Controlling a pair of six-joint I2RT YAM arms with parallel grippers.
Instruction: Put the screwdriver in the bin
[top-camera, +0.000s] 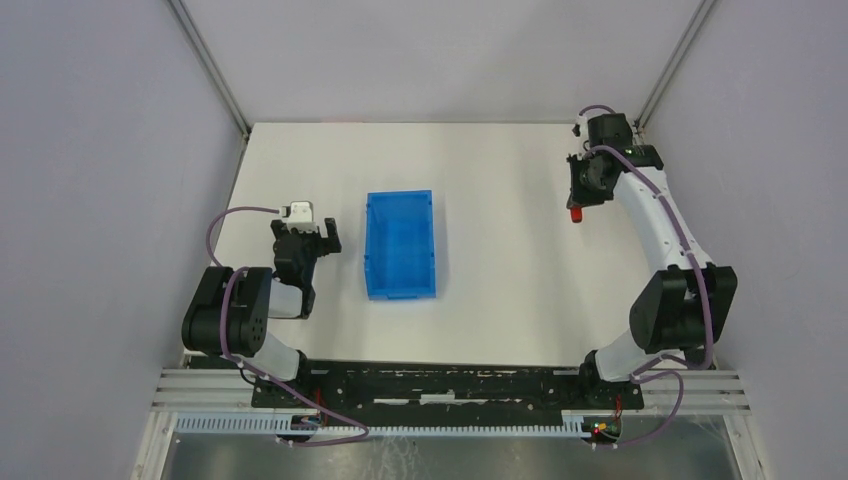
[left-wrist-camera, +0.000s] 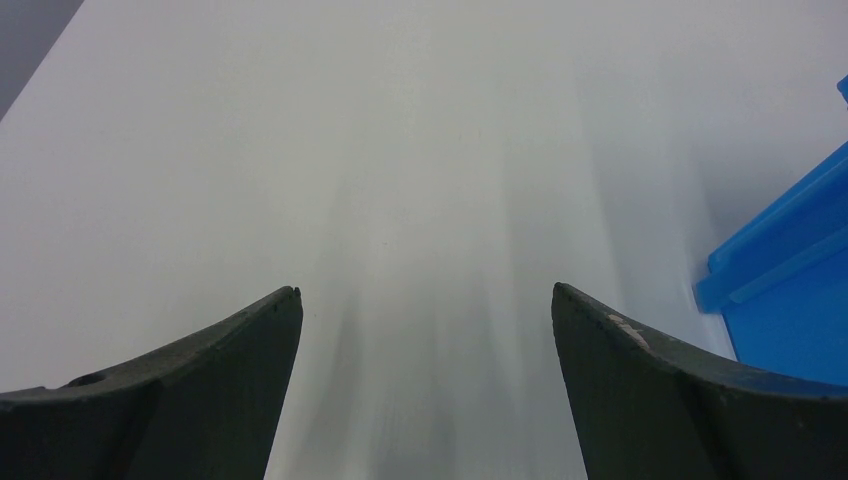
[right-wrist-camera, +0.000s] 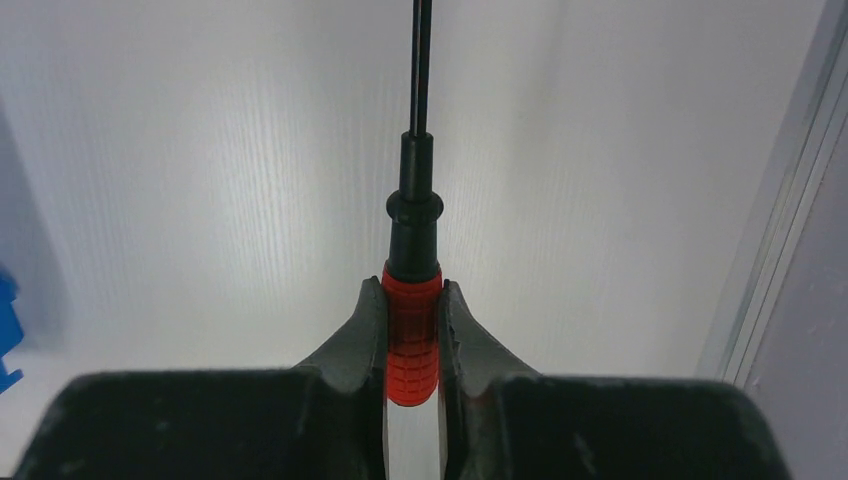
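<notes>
The left arm (top-camera: 240, 310) and right arm (top-camera: 652, 207) are white with black joints and purple cables (top-camera: 212, 232). The left gripper (left-wrist-camera: 425, 300) is dark.

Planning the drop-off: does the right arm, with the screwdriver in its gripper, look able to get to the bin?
Probably yes. The right gripper is shut on the screwdriver, nothing lies between it and the bin, and the open left gripper sits on the bin's other side, off that path.

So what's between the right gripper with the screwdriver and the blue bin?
Only bare table between the right gripper and the bin, seen in the top view.
</notes>
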